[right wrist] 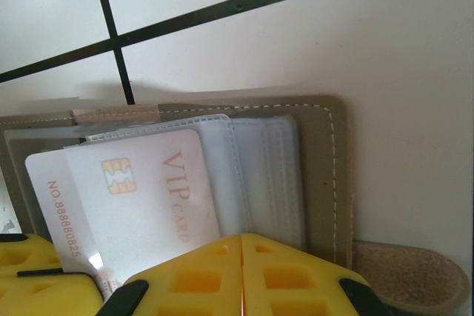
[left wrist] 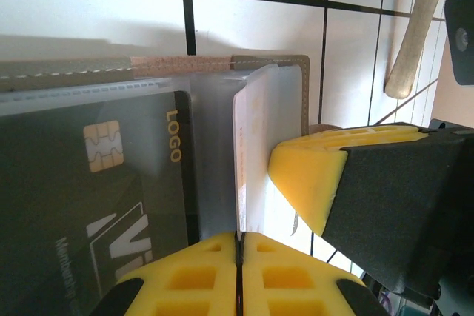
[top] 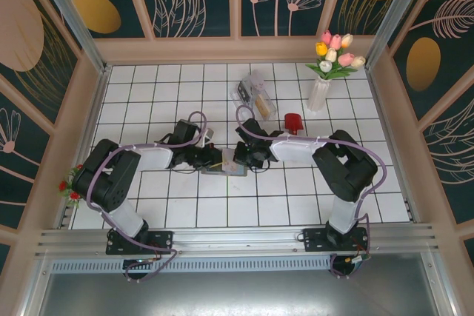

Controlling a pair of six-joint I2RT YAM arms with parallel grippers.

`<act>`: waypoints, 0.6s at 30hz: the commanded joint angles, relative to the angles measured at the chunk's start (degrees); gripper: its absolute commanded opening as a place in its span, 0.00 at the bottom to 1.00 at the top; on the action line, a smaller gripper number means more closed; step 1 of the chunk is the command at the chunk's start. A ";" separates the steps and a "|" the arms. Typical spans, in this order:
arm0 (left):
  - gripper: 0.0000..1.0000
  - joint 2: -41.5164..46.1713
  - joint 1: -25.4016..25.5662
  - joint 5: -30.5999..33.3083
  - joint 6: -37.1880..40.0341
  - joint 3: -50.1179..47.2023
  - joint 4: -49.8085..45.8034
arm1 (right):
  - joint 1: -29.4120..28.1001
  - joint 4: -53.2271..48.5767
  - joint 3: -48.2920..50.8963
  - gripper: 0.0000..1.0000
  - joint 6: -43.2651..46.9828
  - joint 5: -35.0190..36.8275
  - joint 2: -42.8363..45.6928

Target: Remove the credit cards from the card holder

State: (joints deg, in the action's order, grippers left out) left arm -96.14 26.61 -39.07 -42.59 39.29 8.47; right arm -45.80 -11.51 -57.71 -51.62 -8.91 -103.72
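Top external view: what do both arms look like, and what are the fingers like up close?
Left arm and right arm match: black joints, white link shells, a lilac cable looped along each, black bases. Left gripper and right gripper have yellow fingers with square moulded pockets, on black mounts.

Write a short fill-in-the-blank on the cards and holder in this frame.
The dark card in the holder says ____ in gold. The white card reads ____ CARD in big letters. The holder lies ____ on the tiles, not folded shut.
Missing words: LOGO; VIP; open.
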 commanded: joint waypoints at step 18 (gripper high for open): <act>0.08 8.51 -2.09 9.92 5.56 2.91 -18.66 | 0.47 -5.90 -0.65 0.11 1.40 1.71 0.40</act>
State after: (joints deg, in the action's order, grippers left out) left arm -89.82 25.02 -33.17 -38.70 40.32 -3.95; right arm -45.80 -11.94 -58.15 -51.37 -8.91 -103.66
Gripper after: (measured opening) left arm 0.087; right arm 0.108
